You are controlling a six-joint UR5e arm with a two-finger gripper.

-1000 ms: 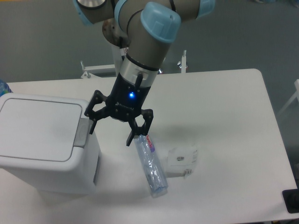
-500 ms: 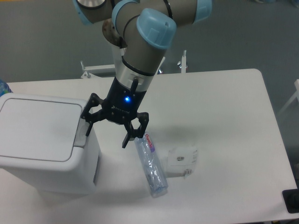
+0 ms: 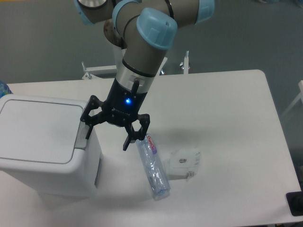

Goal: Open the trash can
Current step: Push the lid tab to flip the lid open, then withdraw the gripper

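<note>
The trash can (image 3: pixel 42 142) is a large white boxy bin at the table's left, its flat lid down. Its grey push-button tab (image 3: pixel 83 135) sits on the right rim. My gripper (image 3: pixel 107 141) is open and empty, pointing down. Its left fingertip (image 3: pixel 88 133) hangs over the grey tab, right at the bin's rim. Its right fingertip (image 3: pixel 126 144) is beside the bin, above the table. I cannot tell whether the left finger touches the tab.
A clear plastic bottle (image 3: pixel 152 166) with a red label lies on the table just right of the gripper. A crumpled clear wrapper (image 3: pixel 185 162) lies to its right. A dark object (image 3: pixel 295 203) sits at the table's front right corner.
The gripper has barely moved; its left finger still hangs over the grey tab. The lid stays down; the bottle and wrapper have not moved.
</note>
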